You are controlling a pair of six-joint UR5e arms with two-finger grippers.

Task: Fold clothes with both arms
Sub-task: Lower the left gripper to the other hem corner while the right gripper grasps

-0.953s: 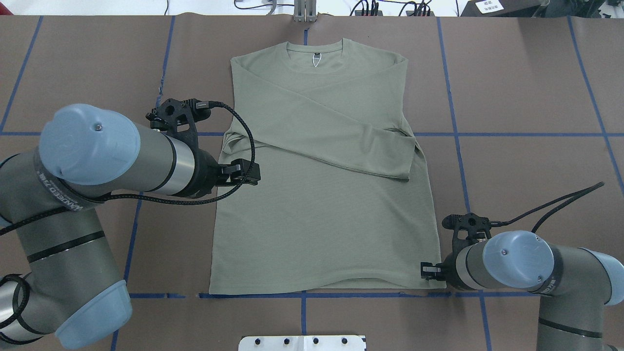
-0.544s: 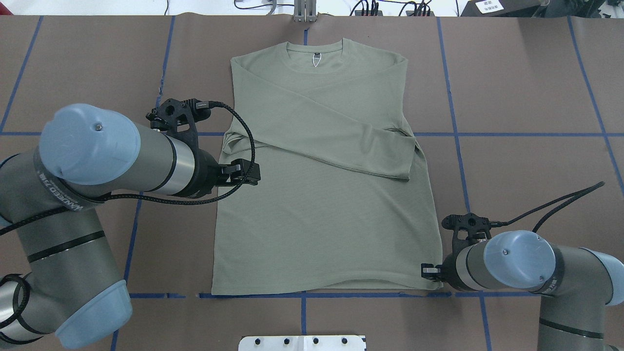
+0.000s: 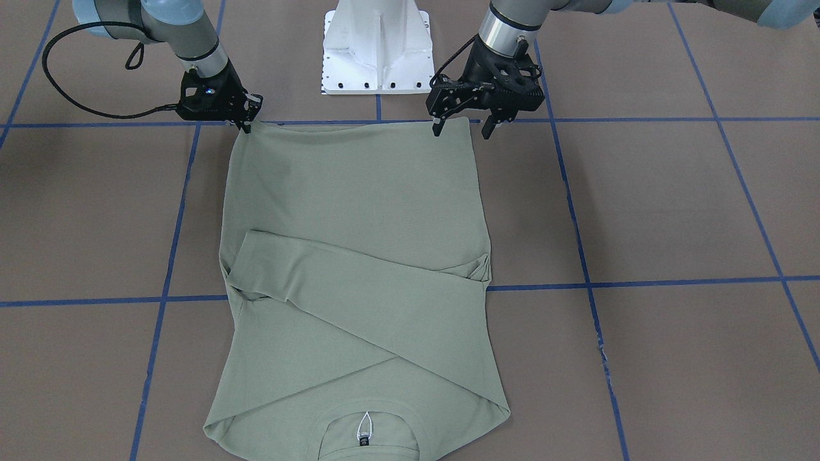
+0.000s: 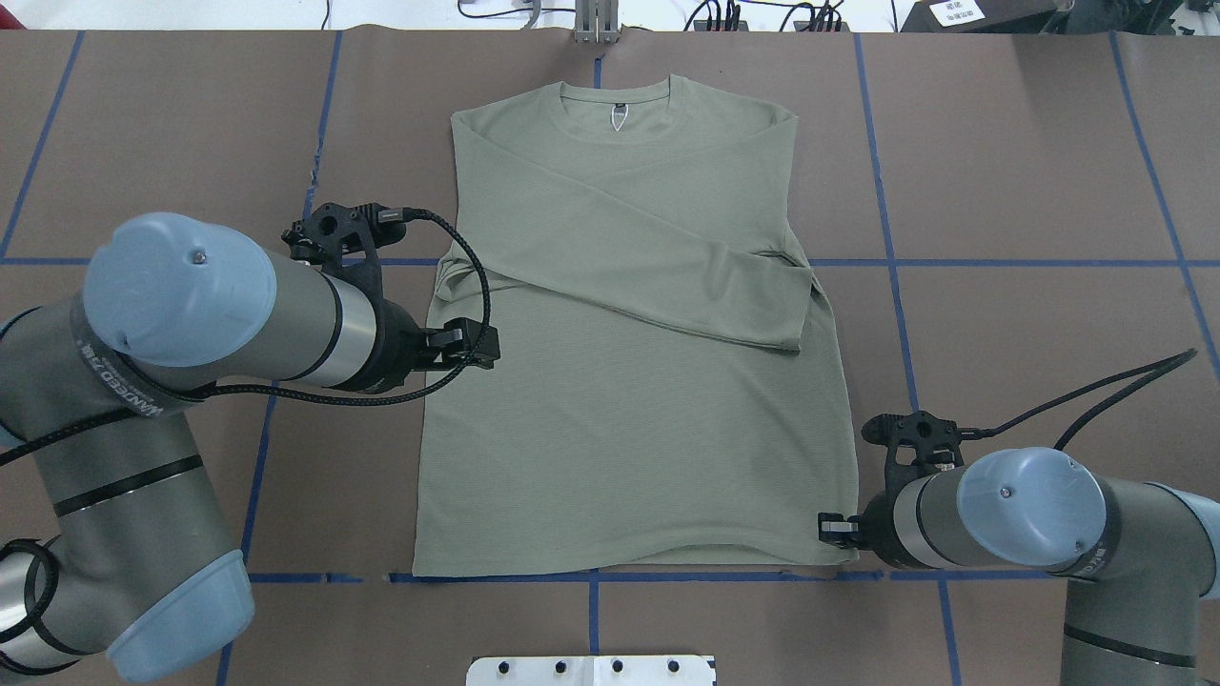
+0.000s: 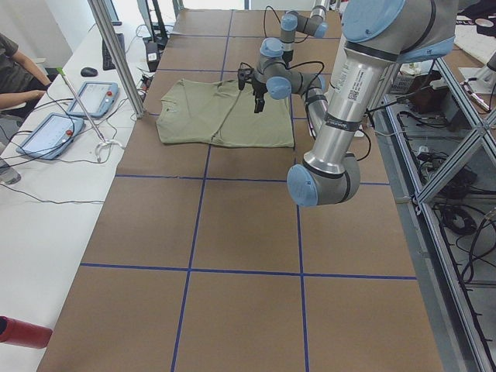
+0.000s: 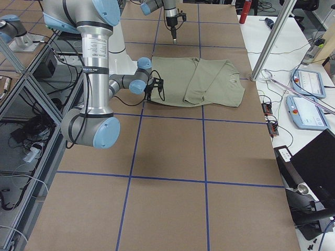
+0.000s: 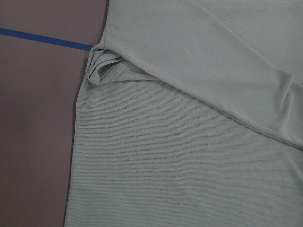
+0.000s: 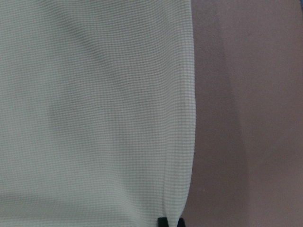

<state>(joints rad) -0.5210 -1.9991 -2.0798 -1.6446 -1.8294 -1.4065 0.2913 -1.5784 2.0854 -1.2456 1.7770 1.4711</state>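
**Q:** Where is the garment?

**A:** A pale sage-green long-sleeved shirt (image 4: 629, 429) lies flat, front up, in the middle of a table (image 4: 1029, 171) covered in brown paper and marked into squares by blue tape lines (image 4: 1001, 262). Its collar points away from the robot, and a dark neck label (image 4: 618, 116) with a white loop shows inside it. Both sleeves are folded in across the chest. The upper sleeve (image 4: 667, 276) slants down towards the robot's right side. The hem runs along a tape line near the white pedestal base (image 3: 377, 45).

**Q:** What are the two grippers doing?

**A:** The right gripper (image 3: 248, 123) sits low at the hem corner on the robot's right. Its fingers are pinched together on the shirt's edge there, and the right wrist view shows two dark fingertips meeting at the fabric's border. The left gripper (image 3: 462, 133) hangs above the shirt's opposite side edge, just below the bunched fold where the sleeve turns in. Its fingers are spread wide apart and hold nothing.
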